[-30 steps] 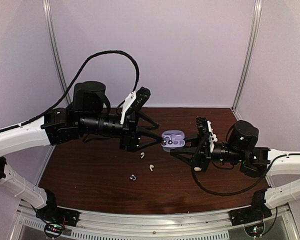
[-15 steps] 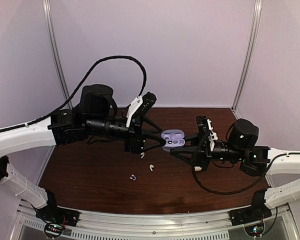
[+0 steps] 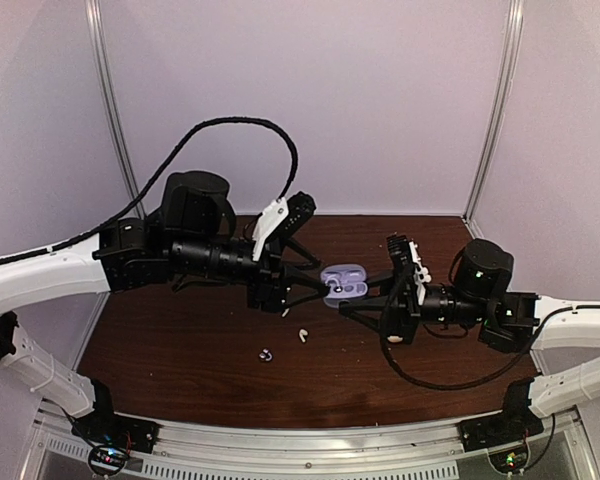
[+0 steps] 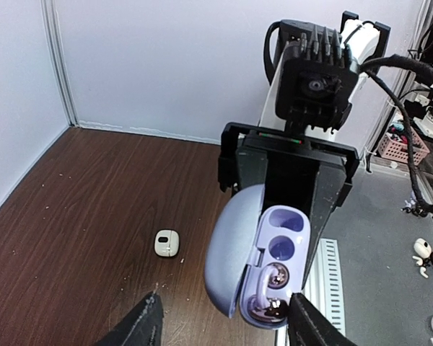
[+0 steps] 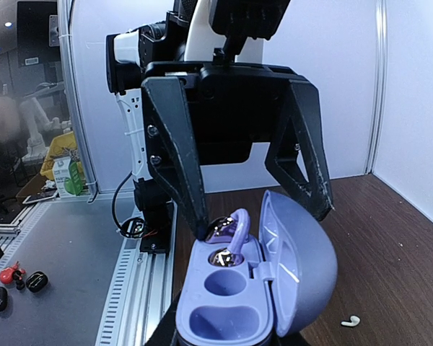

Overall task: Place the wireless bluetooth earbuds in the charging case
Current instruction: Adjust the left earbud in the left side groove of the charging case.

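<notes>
The lilac charging case [image 3: 343, 282] hangs open above the table, my right gripper [image 3: 358, 292] shut on its base from the right. One bluish-purple earbud [image 5: 227, 232] lies in the far wells of the case [image 5: 234, 303], and the two near wells are empty. My left gripper [image 4: 227, 326] is open, its fingers [image 5: 179, 155] astride the case [image 4: 234, 252]; one fingertip rests beside the seated earbud [image 4: 268, 290]. Two white earbuds [image 3: 285, 311] [image 3: 302, 335] and another purple earbud [image 3: 266, 354] lie on the brown table below.
A small white case [image 4: 167, 243] sits on the table under the right arm. A white earbud [image 5: 352, 321] shows beyond the lid. Pale walls close the back and sides, and a metal rail [image 3: 310, 440] runs along the near edge.
The left arm has pushed slightly right, towards the case, and its jaws have narrowed a little. The right gripper still holds the case in nearly the same place.
</notes>
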`<control>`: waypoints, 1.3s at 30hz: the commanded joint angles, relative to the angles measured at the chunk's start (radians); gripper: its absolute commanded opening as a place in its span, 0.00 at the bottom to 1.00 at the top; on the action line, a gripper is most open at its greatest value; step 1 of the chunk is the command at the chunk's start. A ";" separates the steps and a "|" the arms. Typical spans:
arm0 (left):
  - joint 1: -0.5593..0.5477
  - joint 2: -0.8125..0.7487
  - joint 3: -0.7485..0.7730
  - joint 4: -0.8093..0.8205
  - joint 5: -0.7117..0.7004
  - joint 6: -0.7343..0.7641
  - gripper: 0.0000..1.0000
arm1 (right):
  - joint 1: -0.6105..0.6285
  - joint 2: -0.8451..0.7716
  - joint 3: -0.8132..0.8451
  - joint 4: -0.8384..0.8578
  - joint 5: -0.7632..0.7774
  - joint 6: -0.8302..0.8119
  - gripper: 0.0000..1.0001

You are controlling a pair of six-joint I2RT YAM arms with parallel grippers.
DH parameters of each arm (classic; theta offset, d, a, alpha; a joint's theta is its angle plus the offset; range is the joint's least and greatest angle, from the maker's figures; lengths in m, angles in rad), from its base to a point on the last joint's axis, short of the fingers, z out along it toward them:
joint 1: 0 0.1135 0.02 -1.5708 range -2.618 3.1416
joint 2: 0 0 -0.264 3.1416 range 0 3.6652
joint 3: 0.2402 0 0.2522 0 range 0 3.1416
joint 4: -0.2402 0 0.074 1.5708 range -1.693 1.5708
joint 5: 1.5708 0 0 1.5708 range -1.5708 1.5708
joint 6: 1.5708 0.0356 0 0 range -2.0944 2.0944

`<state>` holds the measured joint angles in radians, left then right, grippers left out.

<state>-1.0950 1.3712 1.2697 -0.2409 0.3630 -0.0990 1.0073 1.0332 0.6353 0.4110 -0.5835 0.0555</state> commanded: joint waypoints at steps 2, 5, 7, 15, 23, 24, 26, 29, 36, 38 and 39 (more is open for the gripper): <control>-0.005 -0.057 0.010 0.016 -0.033 0.035 0.62 | -0.003 0.007 0.023 0.029 -0.005 0.003 0.00; -0.004 -0.048 0.032 0.008 -0.022 0.026 0.62 | -0.002 0.014 0.027 0.027 -0.013 0.003 0.00; -0.005 -0.044 0.037 0.008 -0.012 0.028 0.60 | -0.003 0.019 0.030 0.026 -0.013 0.003 0.00; -0.004 -0.039 0.030 0.017 -0.021 0.031 0.54 | -0.003 0.019 0.035 0.026 -0.017 0.006 0.00; -0.004 -0.002 0.034 -0.011 -0.055 0.038 0.49 | -0.003 0.008 0.037 0.029 -0.035 0.011 0.00; -0.004 0.001 0.034 -0.018 -0.055 0.040 0.49 | -0.003 0.006 0.037 0.029 -0.036 0.012 0.00; -0.005 0.007 0.036 -0.030 -0.059 0.045 0.49 | -0.003 0.005 0.038 0.028 -0.035 0.013 0.00; -0.007 0.019 0.047 -0.058 -0.063 0.063 0.48 | -0.003 0.005 0.040 0.029 -0.033 0.018 0.00; -0.037 0.041 0.054 -0.107 -0.104 0.118 0.48 | -0.013 -0.001 0.031 0.055 -0.032 0.042 0.00; -0.037 0.041 0.047 -0.107 -0.113 0.117 0.47 | -0.016 -0.008 0.030 0.061 -0.036 0.045 0.00; -0.038 0.041 0.044 -0.108 -0.119 0.117 0.47 | -0.018 -0.010 0.030 0.063 -0.037 0.047 0.00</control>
<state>-1.1316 1.3937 1.3075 -0.3038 0.2878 -0.0174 0.9977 1.0527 0.6373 0.3973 -0.6025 0.0799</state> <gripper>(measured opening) 0.475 0.284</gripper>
